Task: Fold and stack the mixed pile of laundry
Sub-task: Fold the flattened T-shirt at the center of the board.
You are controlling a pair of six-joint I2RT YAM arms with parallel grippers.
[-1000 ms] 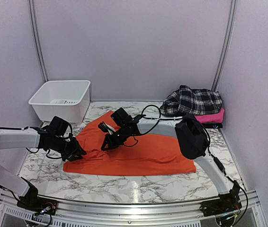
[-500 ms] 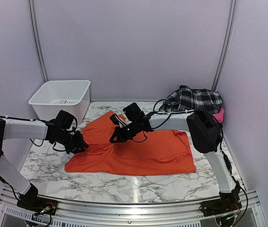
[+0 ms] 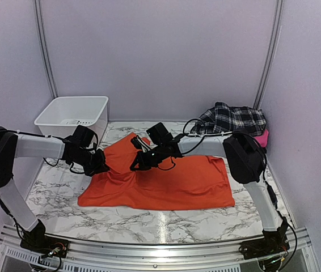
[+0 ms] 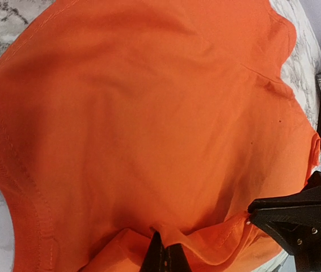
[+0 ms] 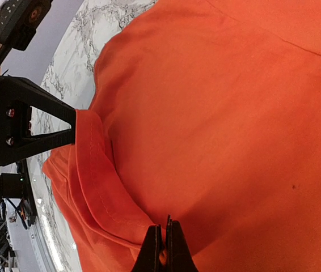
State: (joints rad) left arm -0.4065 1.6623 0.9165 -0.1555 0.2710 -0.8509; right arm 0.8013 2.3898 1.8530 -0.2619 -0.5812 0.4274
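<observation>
Looking down from the top camera, the orange t-shirt [image 3: 172, 181] is spread over the middle of the marble bench [image 3: 149, 224]. Most of it lies flat, but the side toward 9 o'clock is rumpled and pulled up a bit. Both arms are working that same end.

The left hand [image 3: 100, 166] comes in from 9 o'clock and sits right at the shirt's edge. On its wrist cam the fingers [image 4: 155, 263] are pressed together with a little fold of the stitched orange hem pinched between them.

The right hand [image 3: 134, 166] reaches across from 3 o'clock and comes down on the shirt at about its 11 o'clock part, just beside the left one but not touching it. Its own cam shows the tips squeezed together on a raised ridge of orange cloth, with the hem curling up between the two hands. So both are nipping the same shirt, close together.

The plaid shirt [image 3: 231, 120] is not spread out at all. It's a loose heap in the far corner at 2 o'clock, lying on top of a folded pink garment [image 3: 261, 139], well apart from the orange one.

Over at 10 o'clock there's a white bin [image 3: 72, 116] against the back wall, just off the shirt's far corner
</observation>
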